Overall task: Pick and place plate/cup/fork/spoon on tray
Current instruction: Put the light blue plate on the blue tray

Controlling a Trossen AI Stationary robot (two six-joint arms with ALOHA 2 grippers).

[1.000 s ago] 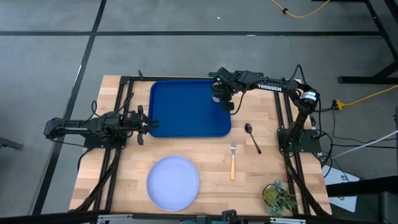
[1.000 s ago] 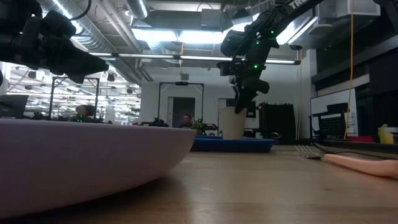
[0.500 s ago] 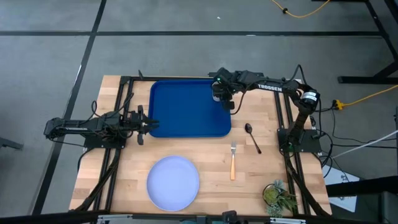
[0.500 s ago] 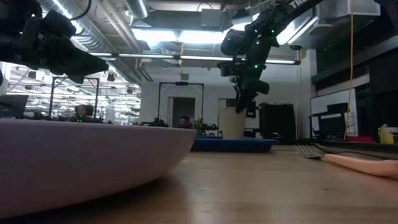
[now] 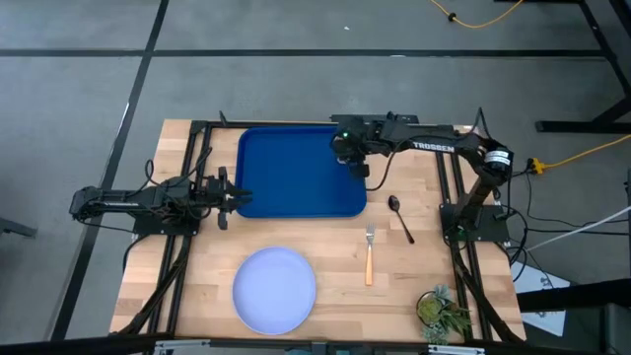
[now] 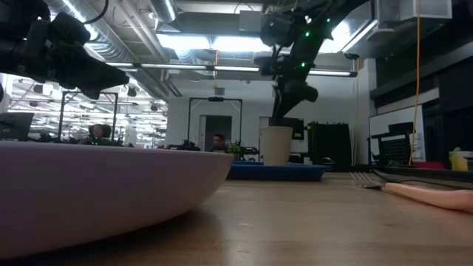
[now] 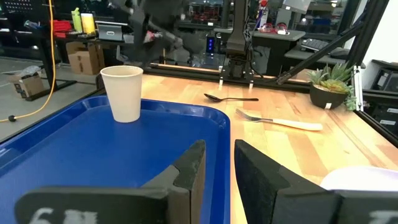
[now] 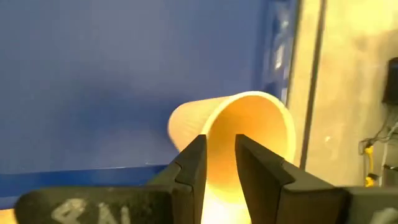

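The tan cup (image 7: 123, 93) stands upright on its base in the far right corner of the blue tray (image 5: 296, 173); it also shows in the low view (image 6: 275, 145). My right gripper (image 6: 283, 111) hovers just above its mouth (image 8: 249, 137), clear of it, with a narrow gap between the fingers. It hides the cup in the high view (image 5: 346, 148). My left gripper (image 5: 233, 193) waits at the tray's left edge, narrowly open and empty (image 7: 217, 146). The plate (image 5: 274, 289), fork (image 5: 369, 258) and spoon (image 5: 400, 217) lie on the table.
A small potted plant (image 5: 439, 311) stands at the table's near right corner. The fork and spoon lie to the right of the tray, the plate near the front edge. Black frame rails run along both sides of the table.
My right gripper has come off the cup's rim, risen, and shifted a little toward the table's left. The cup stays upright where it was on the tray.
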